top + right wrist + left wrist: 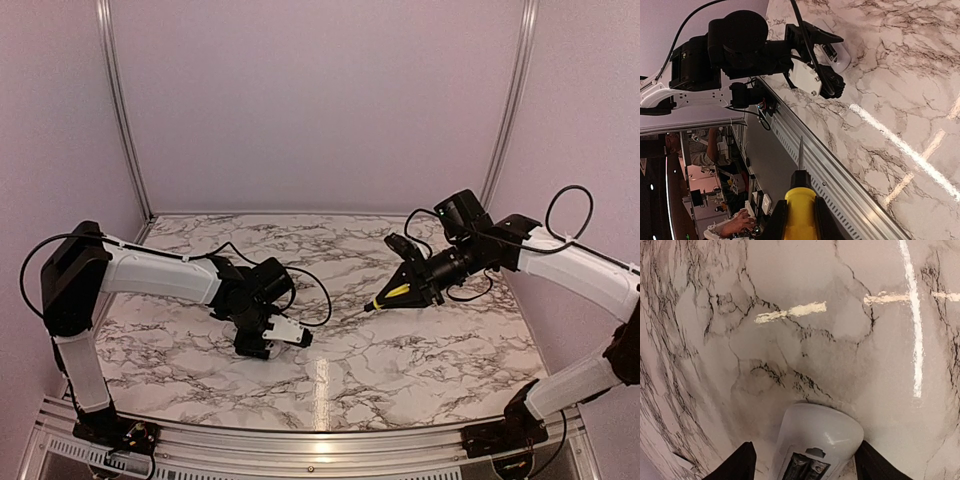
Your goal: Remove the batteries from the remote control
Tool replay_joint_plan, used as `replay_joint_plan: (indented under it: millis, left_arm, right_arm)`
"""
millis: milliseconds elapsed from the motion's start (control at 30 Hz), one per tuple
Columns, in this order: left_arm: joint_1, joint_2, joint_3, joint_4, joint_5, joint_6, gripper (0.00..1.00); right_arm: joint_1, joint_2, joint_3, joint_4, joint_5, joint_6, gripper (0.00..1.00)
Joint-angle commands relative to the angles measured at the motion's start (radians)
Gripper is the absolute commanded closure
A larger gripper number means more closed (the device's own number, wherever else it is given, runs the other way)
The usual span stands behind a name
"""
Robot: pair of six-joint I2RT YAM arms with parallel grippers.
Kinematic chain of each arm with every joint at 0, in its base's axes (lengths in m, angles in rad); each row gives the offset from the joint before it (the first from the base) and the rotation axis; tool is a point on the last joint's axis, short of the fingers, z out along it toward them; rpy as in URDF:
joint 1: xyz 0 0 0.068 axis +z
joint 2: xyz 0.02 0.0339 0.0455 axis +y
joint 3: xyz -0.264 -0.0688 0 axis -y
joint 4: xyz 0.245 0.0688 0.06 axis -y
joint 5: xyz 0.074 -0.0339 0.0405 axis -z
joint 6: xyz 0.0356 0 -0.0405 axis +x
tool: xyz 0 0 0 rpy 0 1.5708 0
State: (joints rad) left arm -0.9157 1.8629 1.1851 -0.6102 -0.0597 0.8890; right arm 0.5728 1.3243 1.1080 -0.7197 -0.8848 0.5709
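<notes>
My left gripper (pixel 268 336) is open around the white remote control (pixel 288 332) and closing, with the remote still lying on the marble table at centre left. In the left wrist view the remote control (pixel 817 432) sits between the black fingers (pixel 738 466), its compartment open, with the two dark batteries (pixel 805 470) side by side inside. My right gripper (pixel 410 288) is shut on the yellow-handled screwdriver (pixel 393 293), raised to the right of the remote, with the tip pointing toward it but apart. In the right wrist view the screwdriver (pixel 800 210) points at the table edge, and the remote (pixel 841 56) is far off.
The marble table (pixel 400 370) has an aluminium rail (pixel 320 445) along its near edge and frame posts at the back corners. A black cable (pixel 315 295) trails behind my left wrist. Pink walls close in on three sides.
</notes>
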Motion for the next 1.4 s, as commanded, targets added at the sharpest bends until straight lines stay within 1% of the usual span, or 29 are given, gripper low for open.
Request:
replay_joint_plan:
  millis: [0, 33, 100, 233, 400, 533, 600, 700, 967, 1000, 1033, 1067, 1133, 1167, 1267, 1367]
  left_arm:
    - [0.008, 0.039, 0.039, 0.004, 0.015, -0.048, 0.32]
    - [0.009, 0.045, 0.046, 0.004, 0.017, -0.057, 0.35]
    - [0.009, 0.055, 0.06, 0.004, 0.022, -0.071, 0.43]
    - [0.009, 0.063, 0.083, 0.004, 0.037, -0.109, 0.54]
    - [0.008, 0.082, 0.122, -0.001, 0.053, -0.201, 0.64]
    - [0.008, 0.093, 0.155, -0.006, 0.057, -0.283, 0.66]
    - [0.008, 0.093, 0.167, -0.004, 0.097, -0.314, 0.67]
    - [0.007, 0.096, 0.176, 0.001, 0.109, -0.359, 0.68]
    - [-0.017, 0.078, 0.192, 0.02, 0.143, -0.475, 0.68]
    - [-0.019, 0.07, 0.188, 0.032, 0.138, -0.489, 0.67]
    - [-0.019, 0.06, 0.183, 0.039, 0.133, -0.505, 0.62]
    - [-0.019, 0.049, 0.178, 0.041, 0.131, -0.507, 0.56]
    - [-0.017, 0.026, 0.162, 0.04, 0.118, -0.497, 0.4]
    - [-0.015, 0.014, 0.154, 0.039, 0.112, -0.489, 0.35]
    - [-0.002, -0.03, 0.109, 0.03, 0.084, -0.468, 0.25]
    - [0.02, -0.078, 0.054, 0.02, 0.073, -0.451, 0.2]
  right_arm:
    - [-0.017, 0.015, 0.032, -0.035, -0.021, -0.045, 1.0]
    - [-0.018, 0.018, 0.033, -0.038, -0.024, -0.049, 1.0]
    - [-0.02, 0.019, 0.034, -0.047, -0.026, -0.06, 1.0]
    - [-0.028, 0.019, 0.035, -0.059, -0.027, -0.074, 1.0]
    - [-0.039, 0.014, 0.032, -0.069, -0.024, -0.087, 1.0]
    - [-0.043, 0.007, 0.03, -0.08, -0.016, -0.097, 1.0]
    - [-0.045, 0.002, 0.029, -0.084, -0.011, -0.102, 1.0]
    - [-0.047, -0.005, 0.026, -0.086, -0.004, -0.107, 1.0]
    - [-0.047, -0.028, 0.02, -0.096, 0.014, -0.115, 1.0]
    - [-0.047, -0.034, 0.018, -0.096, 0.015, -0.113, 1.0]
    - [-0.047, -0.041, 0.015, -0.097, 0.016, -0.112, 1.0]
    - [-0.047, -0.048, 0.009, -0.097, 0.019, -0.108, 1.0]
    - [-0.047, -0.067, 0.0, -0.093, 0.022, -0.1, 1.0]
    - [-0.047, -0.077, -0.009, -0.091, 0.025, -0.093, 1.0]
    - [-0.047, -0.11, -0.028, -0.086, 0.032, -0.077, 1.0]
    - [-0.047, -0.134, -0.042, -0.083, 0.038, -0.059, 1.0]
